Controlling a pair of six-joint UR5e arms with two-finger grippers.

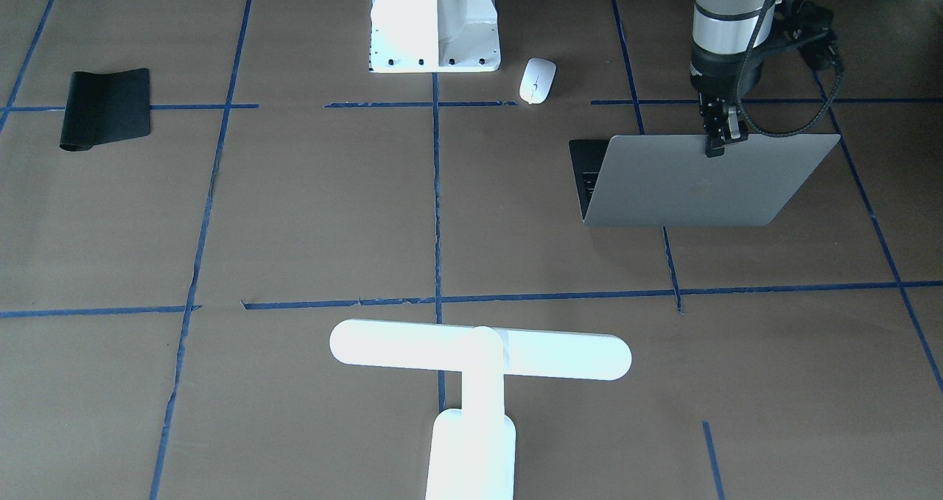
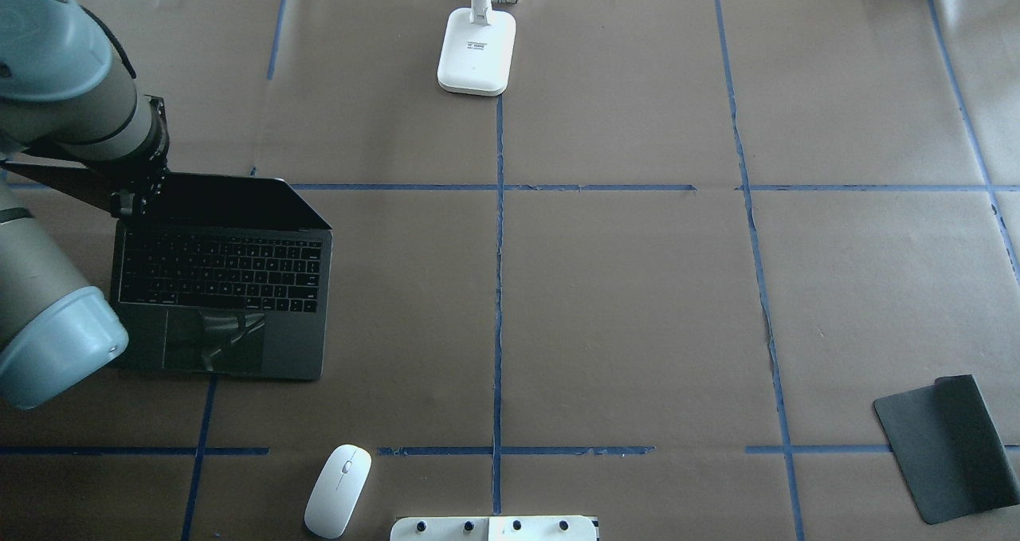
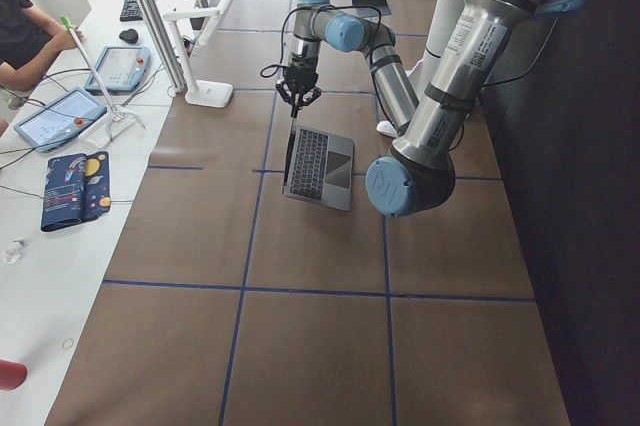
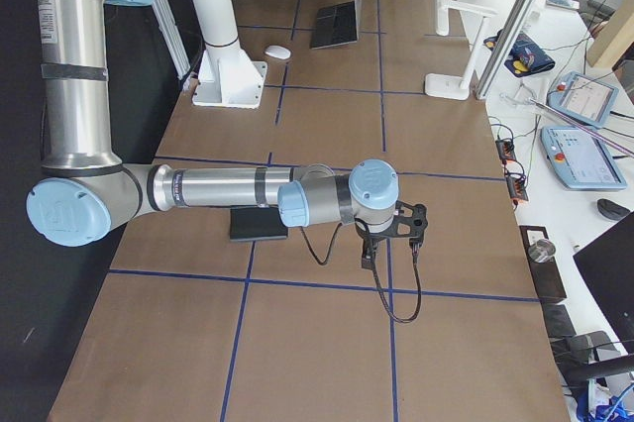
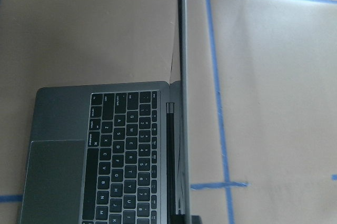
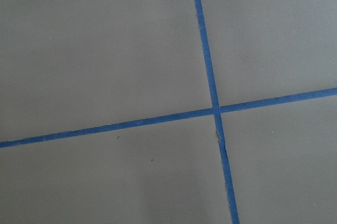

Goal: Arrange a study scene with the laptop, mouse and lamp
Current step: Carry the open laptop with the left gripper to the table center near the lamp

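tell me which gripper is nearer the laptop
Left. The left gripper grips the laptop at its lid's top edge; the right gripper hangs far off near the black mat.

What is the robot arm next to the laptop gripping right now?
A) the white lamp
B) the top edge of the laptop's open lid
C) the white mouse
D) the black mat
B: the left gripper is pinched on the top edge of the raised lid of the laptop, while the mouse, the lamp and the black mat sit apart from it.
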